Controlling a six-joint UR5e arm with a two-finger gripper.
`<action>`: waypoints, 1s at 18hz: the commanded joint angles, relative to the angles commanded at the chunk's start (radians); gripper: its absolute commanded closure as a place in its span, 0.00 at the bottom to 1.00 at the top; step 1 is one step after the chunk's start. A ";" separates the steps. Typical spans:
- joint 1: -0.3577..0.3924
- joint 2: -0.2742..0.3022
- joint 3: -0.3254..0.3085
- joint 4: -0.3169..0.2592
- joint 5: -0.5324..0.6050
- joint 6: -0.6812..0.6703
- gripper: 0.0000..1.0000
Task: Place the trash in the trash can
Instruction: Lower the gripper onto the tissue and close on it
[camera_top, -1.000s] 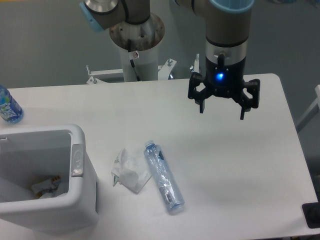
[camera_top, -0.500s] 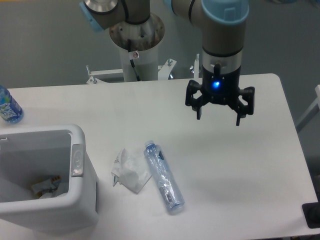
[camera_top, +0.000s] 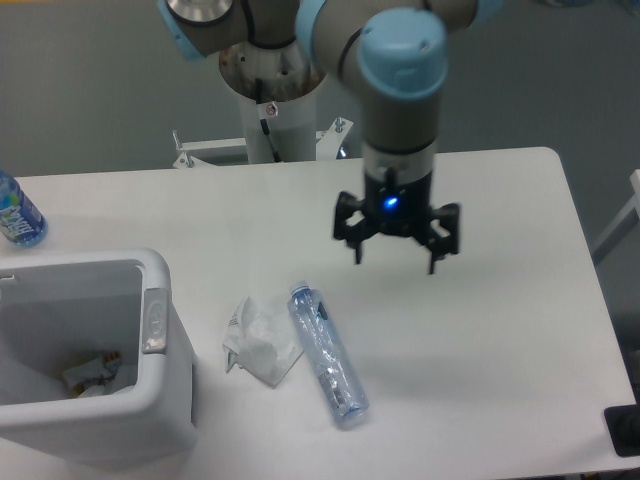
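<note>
While both pieces of trash lie untouched on the bench (camera_top: 500, 330), I have the hand (camera_top: 396, 250) hanging above the surface with its fingers spread wide and nothing between them, ready to come down over something. The crushed bottle (camera_top: 327, 354) lies on its side, cap end away from me, and the crumpled wrapper (camera_top: 259, 340) sits just beside it on the left, touching or nearly so. The trash can (camera_top: 170, 390) stands open at the near left corner, close to both, with some scraps already inside. I judge the bottle the nearer target. A small blue-labelled bottle (camera_top: 17, 214) at the far left edge is not my concern.
</note>
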 joint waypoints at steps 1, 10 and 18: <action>-0.012 -0.014 -0.014 0.000 -0.032 -0.014 0.00; -0.098 -0.160 -0.037 0.081 -0.068 -0.141 0.00; -0.135 -0.236 -0.035 0.161 -0.068 -0.186 0.00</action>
